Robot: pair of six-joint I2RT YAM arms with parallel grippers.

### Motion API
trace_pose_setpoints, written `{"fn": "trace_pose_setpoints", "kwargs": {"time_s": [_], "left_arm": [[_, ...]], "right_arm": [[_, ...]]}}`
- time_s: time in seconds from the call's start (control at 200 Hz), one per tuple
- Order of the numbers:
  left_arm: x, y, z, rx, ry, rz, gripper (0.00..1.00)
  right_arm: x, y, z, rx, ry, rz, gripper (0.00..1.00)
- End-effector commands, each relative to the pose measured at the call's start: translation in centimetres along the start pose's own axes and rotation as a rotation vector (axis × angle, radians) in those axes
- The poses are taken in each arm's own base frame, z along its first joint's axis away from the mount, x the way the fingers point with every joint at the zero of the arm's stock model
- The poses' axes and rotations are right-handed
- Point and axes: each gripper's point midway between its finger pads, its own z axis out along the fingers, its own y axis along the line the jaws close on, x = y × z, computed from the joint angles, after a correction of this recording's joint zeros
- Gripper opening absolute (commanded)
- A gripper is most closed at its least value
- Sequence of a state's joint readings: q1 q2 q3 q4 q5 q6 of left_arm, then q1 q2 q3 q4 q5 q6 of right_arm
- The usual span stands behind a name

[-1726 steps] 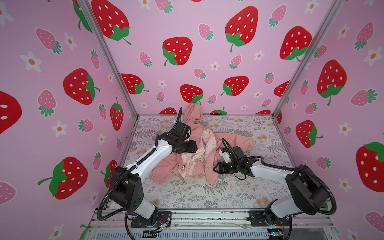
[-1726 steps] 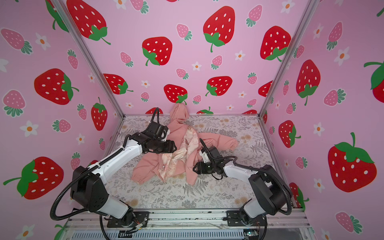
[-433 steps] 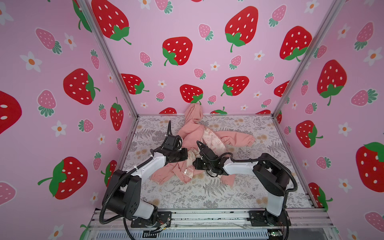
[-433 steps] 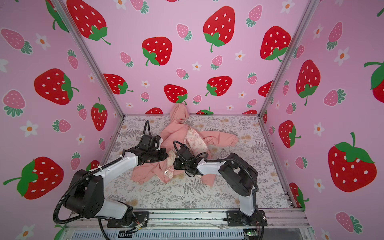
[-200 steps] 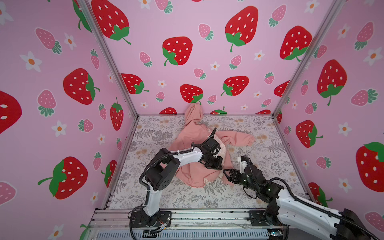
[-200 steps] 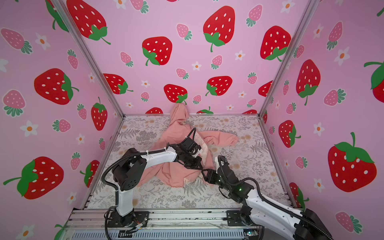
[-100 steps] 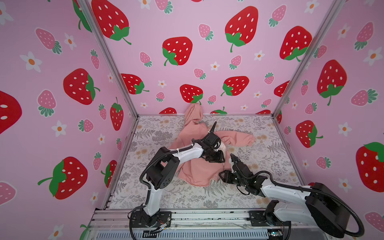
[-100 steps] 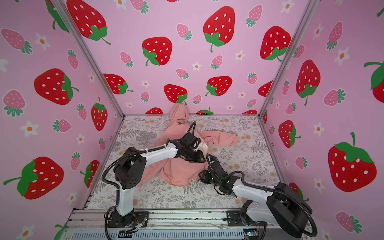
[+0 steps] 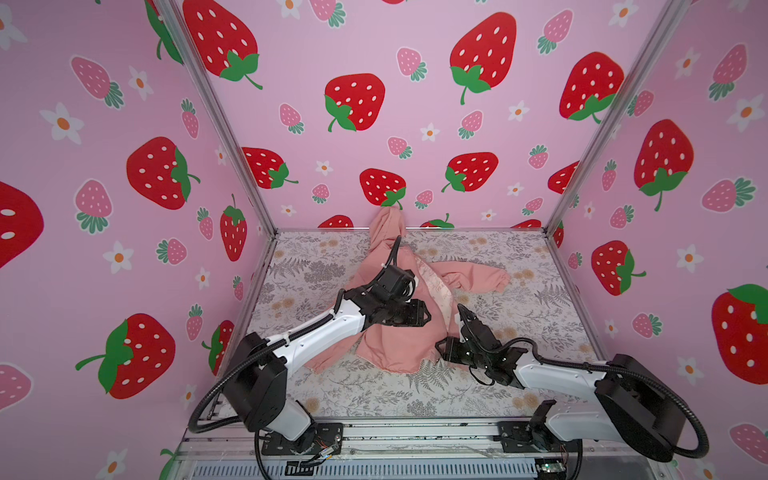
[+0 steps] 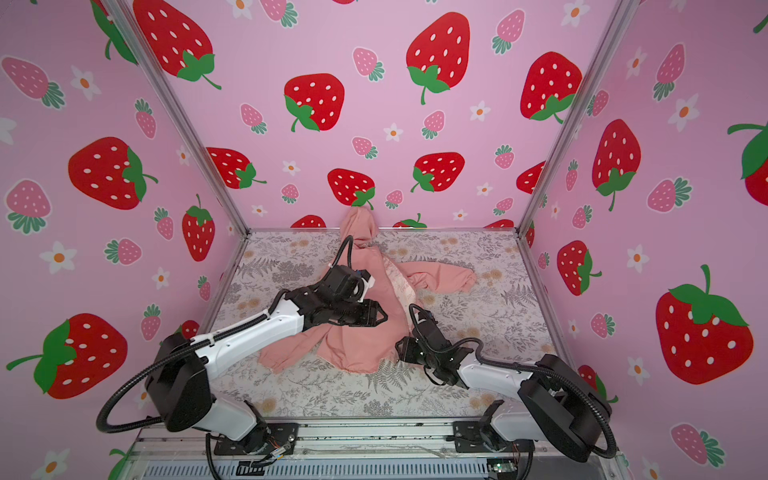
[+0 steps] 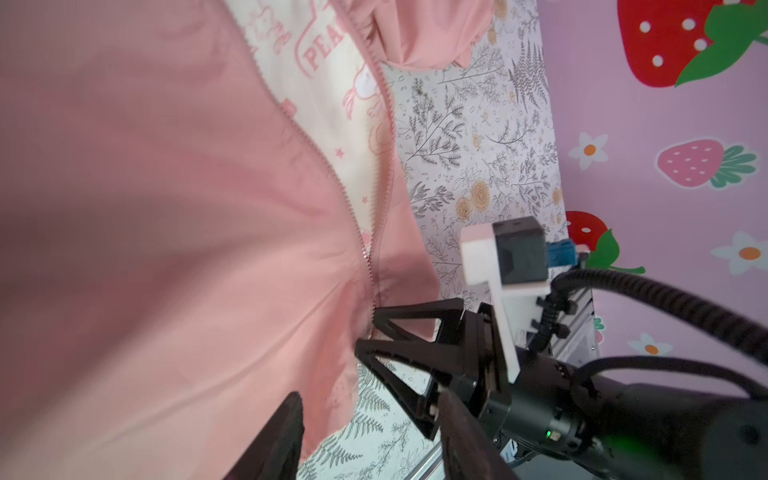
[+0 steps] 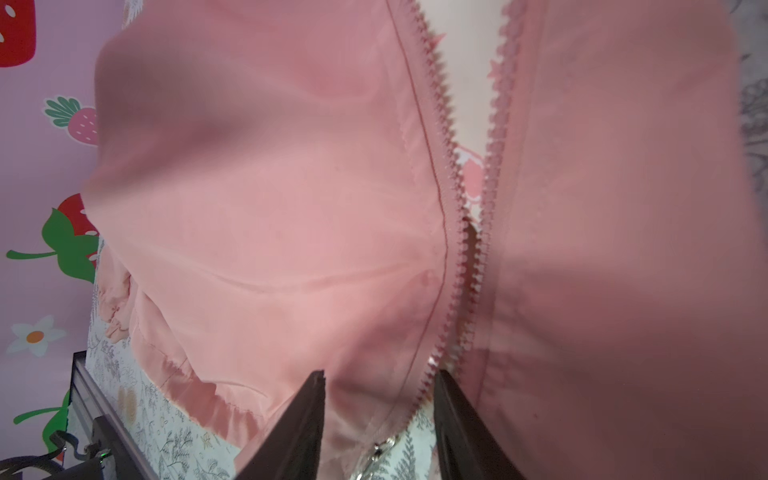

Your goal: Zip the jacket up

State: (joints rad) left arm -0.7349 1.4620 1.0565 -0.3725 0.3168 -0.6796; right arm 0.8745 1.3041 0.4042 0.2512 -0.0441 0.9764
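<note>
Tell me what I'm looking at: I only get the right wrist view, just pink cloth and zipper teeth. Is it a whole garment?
Observer: Yes. In both top views it is a small hooded jacket lying on a flowered table, its hood propped against the back wall.
Operator: Is there a second arm?
Observer: Yes. The left end effector hangs over the jacket's front, jaws open, holding nothing.
Operator: Is the zipper open further up?
Observer: Yes. The left wrist view shows the zipper gaping wider away from the hem, with cream lining printed in pink between the two sides.
</note>
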Motion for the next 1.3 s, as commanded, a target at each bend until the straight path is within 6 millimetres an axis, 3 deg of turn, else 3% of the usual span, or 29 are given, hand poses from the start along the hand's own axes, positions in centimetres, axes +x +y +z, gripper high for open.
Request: {"fn": "trace_pose_setpoints", "kwargs": {"time_s": [0.0,0.135,0.285,0.675,1.066,1.296], "left_arm": [[3.8,0.2,0.6,0.078,0.024,-0.210,0.59],[6.8,-1.5,1.9,0.190,0.025,-0.332,0.62],[7.8,-3.2,2.7,0.238,0.009,-0.350,0.65],[9.2,-2.5,8.1,0.149,0.068,-0.288,0.65],[8.9,-0.2,11.1,-0.066,0.066,-0.136,0.61],[8.9,0.7,10.9,-0.137,0.055,-0.103,0.60]], "right_arm": [[-1.1,0.7,-0.5,-0.021,-0.039,0.029,0.45],[-1.6,0.8,-1.3,-0.029,-0.064,0.041,0.46],[-1.8,0.3,-1.9,-0.016,-0.075,0.057,0.47],[-2.1,-0.6,-4.2,-0.012,-0.119,0.093,0.51],[-2.0,-1.1,-5.0,-0.016,-0.134,0.109,0.51],[-2.0,-1.5,-5.2,-0.008,-0.141,0.117,0.51]]}}
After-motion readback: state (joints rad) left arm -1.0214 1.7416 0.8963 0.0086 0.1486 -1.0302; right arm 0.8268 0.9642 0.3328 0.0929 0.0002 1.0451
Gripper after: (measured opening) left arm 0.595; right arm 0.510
